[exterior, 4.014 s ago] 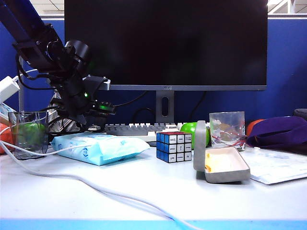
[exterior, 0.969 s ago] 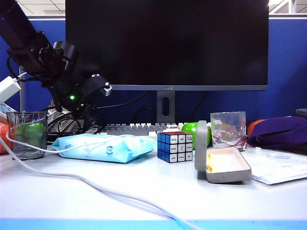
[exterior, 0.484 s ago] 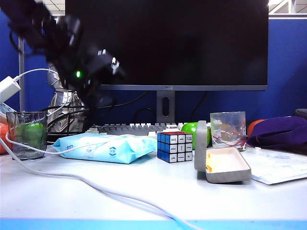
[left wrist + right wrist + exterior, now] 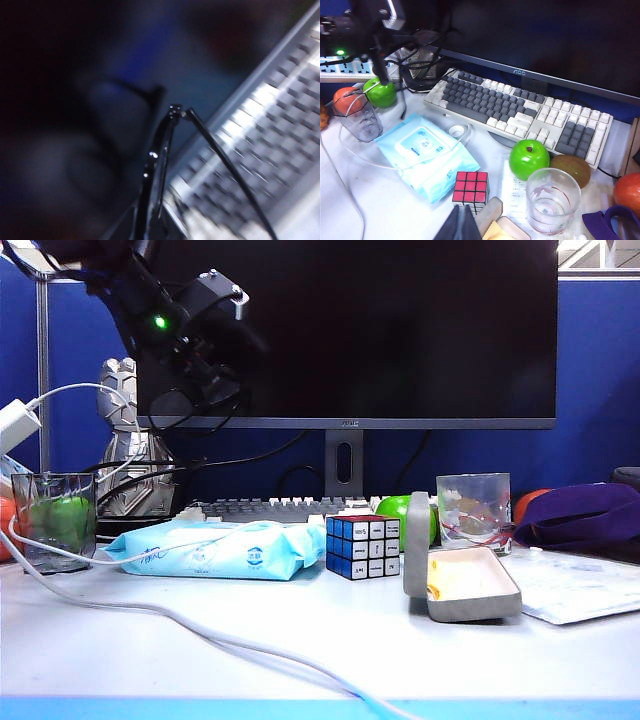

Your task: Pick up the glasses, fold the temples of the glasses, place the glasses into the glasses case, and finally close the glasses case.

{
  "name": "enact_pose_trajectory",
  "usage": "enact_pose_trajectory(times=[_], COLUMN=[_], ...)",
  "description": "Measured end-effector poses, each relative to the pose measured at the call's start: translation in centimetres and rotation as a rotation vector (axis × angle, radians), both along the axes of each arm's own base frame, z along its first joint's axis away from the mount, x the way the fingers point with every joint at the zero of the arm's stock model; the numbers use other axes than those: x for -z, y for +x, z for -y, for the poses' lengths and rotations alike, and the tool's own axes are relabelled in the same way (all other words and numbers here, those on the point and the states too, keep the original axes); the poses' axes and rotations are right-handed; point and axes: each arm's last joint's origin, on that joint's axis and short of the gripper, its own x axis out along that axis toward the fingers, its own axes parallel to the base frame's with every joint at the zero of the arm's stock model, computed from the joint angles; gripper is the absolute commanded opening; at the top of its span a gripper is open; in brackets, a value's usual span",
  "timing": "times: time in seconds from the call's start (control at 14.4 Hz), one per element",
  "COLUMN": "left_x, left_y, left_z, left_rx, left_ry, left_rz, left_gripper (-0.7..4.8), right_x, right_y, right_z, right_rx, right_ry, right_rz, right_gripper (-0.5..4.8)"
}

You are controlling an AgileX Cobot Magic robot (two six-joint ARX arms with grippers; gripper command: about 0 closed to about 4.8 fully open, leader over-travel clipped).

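It was an office desk in a cubicle. A wide black flat-screen monitor point(image 4: 345, 330) on a grey stand filled the back of the white tabletop point(image 4: 300, 640), with blue fabric partition walls point(image 4: 600, 380) behind it. A grey-and-cream mechanical keyboard point(image 4: 520, 112) lay at the monitor's foot, a white power strip point(image 4: 350, 70) sat off to one side, and a white cable point(image 4: 200, 635) trailed across the tabletop. Printed paper sheets point(image 4: 580, 590) lay near the edge.

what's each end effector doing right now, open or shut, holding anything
Left end effector: raised at upper left before the monitor, shut on the glasses.
Right end effector: raised high, shut, nothing seen held.
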Motion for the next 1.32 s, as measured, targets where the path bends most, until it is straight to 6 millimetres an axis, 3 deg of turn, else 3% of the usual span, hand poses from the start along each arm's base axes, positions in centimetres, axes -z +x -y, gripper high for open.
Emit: enact_pose_trajectory(times=[0.28, 0.35, 0.42, 0.62, 0.9, 0.97, 1.11, 1.32], left_x=[-3.0, -4.6, -5.3, -6.6, -7.2, -7.3, -7.5, -8.3], left_y=[-3.3, -4.8, -5.4, -6.4, -7.8, -8.5, -9.9, -11.1], left_z=[0.3, 0.5, 0.6, 1.2, 3.5, 5.0, 7.5, 9.6], left_rx=[0.088, 0.209, 0.259, 0.406, 0.558, 0.603, 0.677, 0.775], left_ry=[-0.363, -0.671, -0.798, -1.034, -1.08, -1.063, -1.034, -1.036], left_rz=[-0.211, -0.389, -0.481, -0.718, -0.887, -0.908, -0.935, -0.926], left_gripper=[-0.06, -0.06, -0.06, -0.06, -0.06, -0.06, -0.06, -0.06], right_x=[-0.1, -0.5, -0.7, -1.4, -3.6, -4.3, -4.4, -3.8], right_y=[-0.2, -0.3, -0.4, -0.6, -0.5, -0.6, -0.2, 0.3], right_z=[-0.3, -0.5, -0.7, -1.0, -1.1, -1.2, -1.4, -1.7], right_rx=[-0.103, -0.217, -0.292, -0.433, -0.482, -0.525, -0.555, -0.555], right_ry=[0.037, 0.081, 0.107, 0.154, 0.258, 0.302, 0.351, 0.359], right_rz=[-0.002, 0.022, 0.034, 0.096, 0.261, 0.288, 0.256, 0.199], right_gripper=[-0.01, -0.01, -0.01, -0.01, -0.01, -0.01, -0.01, -0.01])
